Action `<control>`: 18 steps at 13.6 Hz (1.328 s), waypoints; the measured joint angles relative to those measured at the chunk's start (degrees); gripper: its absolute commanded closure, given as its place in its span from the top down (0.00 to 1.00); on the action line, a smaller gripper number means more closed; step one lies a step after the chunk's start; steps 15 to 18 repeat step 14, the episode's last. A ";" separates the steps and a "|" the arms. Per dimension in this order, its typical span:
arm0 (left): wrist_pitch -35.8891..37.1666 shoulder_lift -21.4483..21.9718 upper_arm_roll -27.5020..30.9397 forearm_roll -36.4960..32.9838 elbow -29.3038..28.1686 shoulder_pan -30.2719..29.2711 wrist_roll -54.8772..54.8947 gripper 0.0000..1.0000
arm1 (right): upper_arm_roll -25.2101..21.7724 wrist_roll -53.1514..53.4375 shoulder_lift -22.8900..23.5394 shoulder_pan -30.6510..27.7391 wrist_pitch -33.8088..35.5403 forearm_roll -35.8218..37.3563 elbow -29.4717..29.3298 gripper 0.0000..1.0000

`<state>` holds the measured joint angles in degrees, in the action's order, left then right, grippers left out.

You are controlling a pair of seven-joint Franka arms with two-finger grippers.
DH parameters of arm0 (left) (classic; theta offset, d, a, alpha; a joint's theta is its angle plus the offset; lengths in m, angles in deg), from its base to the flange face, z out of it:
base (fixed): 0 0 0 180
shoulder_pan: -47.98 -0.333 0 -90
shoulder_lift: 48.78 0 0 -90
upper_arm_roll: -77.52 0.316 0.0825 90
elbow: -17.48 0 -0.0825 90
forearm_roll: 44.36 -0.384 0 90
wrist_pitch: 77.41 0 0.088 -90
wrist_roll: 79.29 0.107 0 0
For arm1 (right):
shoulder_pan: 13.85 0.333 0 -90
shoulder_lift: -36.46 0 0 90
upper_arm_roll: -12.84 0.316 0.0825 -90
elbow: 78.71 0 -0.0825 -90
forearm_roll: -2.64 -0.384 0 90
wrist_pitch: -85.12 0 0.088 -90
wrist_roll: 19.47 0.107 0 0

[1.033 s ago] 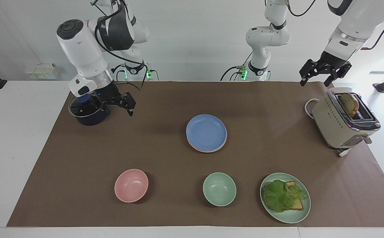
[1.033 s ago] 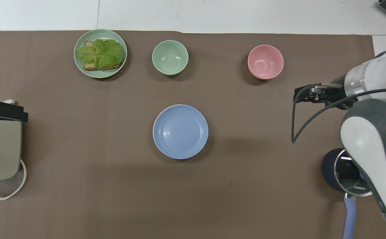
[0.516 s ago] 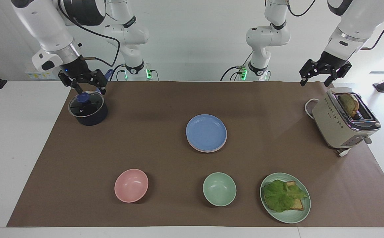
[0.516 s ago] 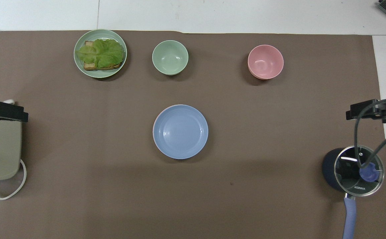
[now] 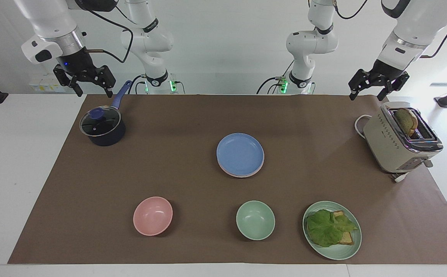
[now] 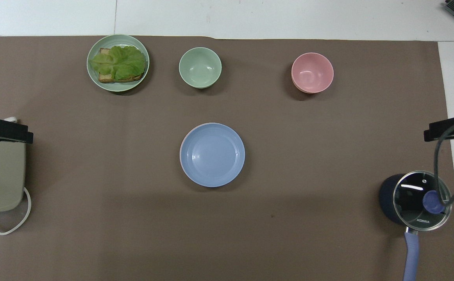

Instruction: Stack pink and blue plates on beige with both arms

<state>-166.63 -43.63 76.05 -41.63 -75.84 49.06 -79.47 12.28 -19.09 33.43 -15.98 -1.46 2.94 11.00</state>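
Since a second ago the right gripper (image 5: 84,82) has lifted off the saucepan (image 5: 102,127) and drawn back toward its base; it now hangs high over the table edge at the right arm's end, pointing down, fingers spread and holding nothing. Opposite it, the left gripper (image 5: 377,84) has not shifted: it waits above the mat's edge just by the toaster (image 5: 398,140), pointing down, fingers likewise spread and empty.

Nearest the robots sit the saucepan with its glass lid and the toaster at the two ends. Mid-mat lies the blue plate (image 6: 212,154), resting on the pink plate (image 6: 181,146), of which only a thin rim shows; a pale edge peeks out beneath in the facing view. Farthest out stand the pink bowl (image 6: 312,72), green bowl (image 6: 200,67) and green plate (image 6: 94,78) with lettuce on toast
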 measured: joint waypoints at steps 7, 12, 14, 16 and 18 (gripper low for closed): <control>0.00 0.00 0.00 0.00 0.00 0.00 0.00 1.00 | 1.47 1.34 -1.43 0.54 0.82 0.00 0.89 1.00; 0.00 0.00 0.00 0.00 0.00 0.00 0.00 1.00 | 1.46 1.34 -1.49 0.52 0.94 0.07 0.99 1.00; 0.00 0.00 0.00 0.00 0.00 0.00 0.00 1.00 | 1.46 1.34 -1.49 0.52 0.94 0.07 0.99 1.00; 0.00 0.00 0.00 0.00 0.00 0.00 0.00 1.00 | 1.46 1.34 -1.49 0.52 0.94 0.07 0.99 1.00; 0.00 0.00 0.00 0.00 0.00 0.00 0.00 1.00 | 1.46 1.34 -1.49 0.52 0.94 0.07 0.99 1.00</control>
